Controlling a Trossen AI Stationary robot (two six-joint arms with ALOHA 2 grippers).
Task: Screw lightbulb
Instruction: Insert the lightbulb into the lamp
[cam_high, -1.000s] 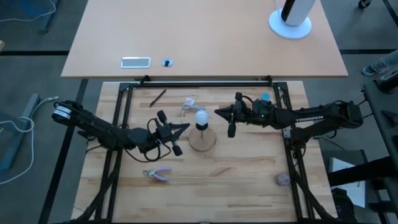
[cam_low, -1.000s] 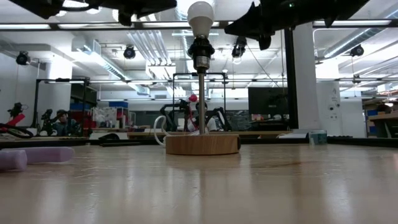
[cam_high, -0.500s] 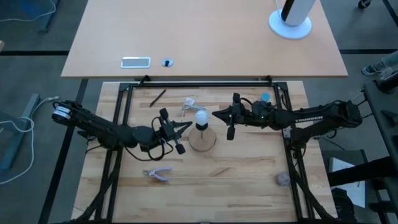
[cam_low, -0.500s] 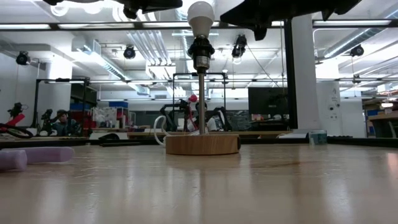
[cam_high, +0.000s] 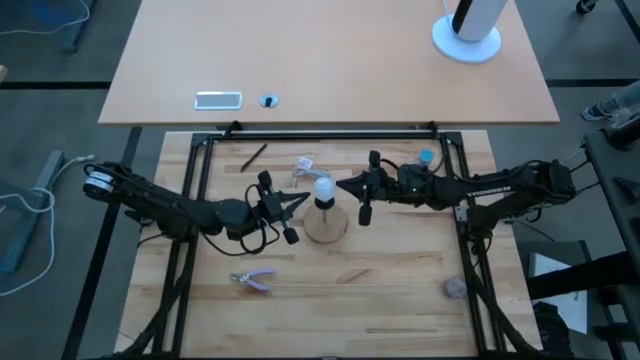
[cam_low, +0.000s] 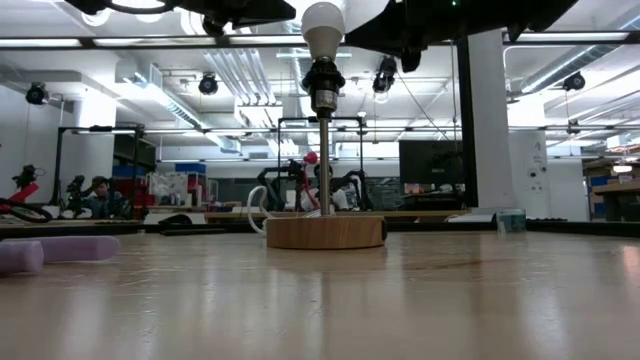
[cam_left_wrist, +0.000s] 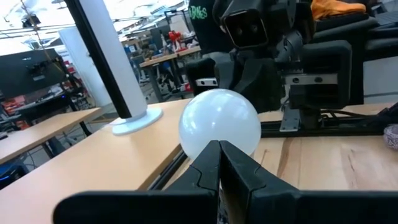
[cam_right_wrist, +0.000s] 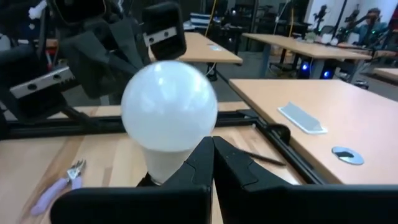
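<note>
The white frosted lightbulb (cam_high: 322, 188) sits with its base in the dark socket (cam_low: 323, 82) on top of a thin rod. The rod stands on a round wooden disc (cam_high: 326, 226). My left gripper (cam_high: 301, 201) is shut and points at the bulb's globe (cam_left_wrist: 219, 123) from the table's left. My right gripper (cam_high: 341, 185) is shut and points at the globe (cam_right_wrist: 169, 106) from the table's right. Both tips stand at globe height, very close to it. My left gripper's shut tip is right beside the globe's left side; I cannot tell whether it touches. My right gripper's shut tip is right beside the globe's right side; I cannot tell whether it touches.
A coiled pale cord with a white tag and a dark stick (cam_high: 253, 156) lie behind the lamp. Purple-handled pliers (cam_high: 252, 281) lie near the front left. A greyish-purple ball (cam_high: 454, 288) lies at the front right. A black frame (cam_high: 320, 135) borders the table.
My right gripper has moved toward the table's left, closer to the bulb. My left gripper has moved a little toward the table's right, closer to the bulb. The bulb and lamp have stayed still.
</note>
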